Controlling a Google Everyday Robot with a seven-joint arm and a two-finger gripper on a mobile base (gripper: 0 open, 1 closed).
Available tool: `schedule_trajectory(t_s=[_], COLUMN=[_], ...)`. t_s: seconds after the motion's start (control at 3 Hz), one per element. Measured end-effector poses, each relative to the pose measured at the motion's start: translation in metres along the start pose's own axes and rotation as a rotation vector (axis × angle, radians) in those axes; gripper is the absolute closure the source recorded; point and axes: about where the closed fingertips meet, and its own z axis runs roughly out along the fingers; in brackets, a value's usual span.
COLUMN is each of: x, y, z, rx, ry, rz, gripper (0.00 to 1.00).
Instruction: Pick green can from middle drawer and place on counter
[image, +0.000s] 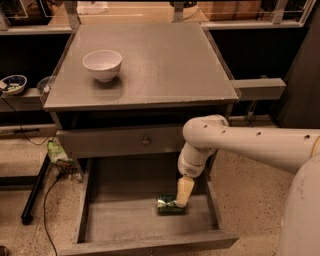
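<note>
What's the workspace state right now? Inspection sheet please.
Surface: counter holds a white bowl, left.
Job's things: green can lies on its side in the open middle drawer.
Clutter: small patterned bowl on the left side shelf.
Hand: hand down in the drawer, at the can's right end.
Cables: black cable on the floor, left.
Surroundings: closed knobbed drawer above; speckled floor.
</note>
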Motion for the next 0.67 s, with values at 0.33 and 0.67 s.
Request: schedule_trajectory(t_s=[0.33,0.67], x=[0.0191,0.0193], y=[0.0143,0.0145], z=[0.0678,0.0686], rx=[-0.084,-0.086], ry=[0.051,0.051], rz=[0.023,0.023], gripper=[0.0,0.0])
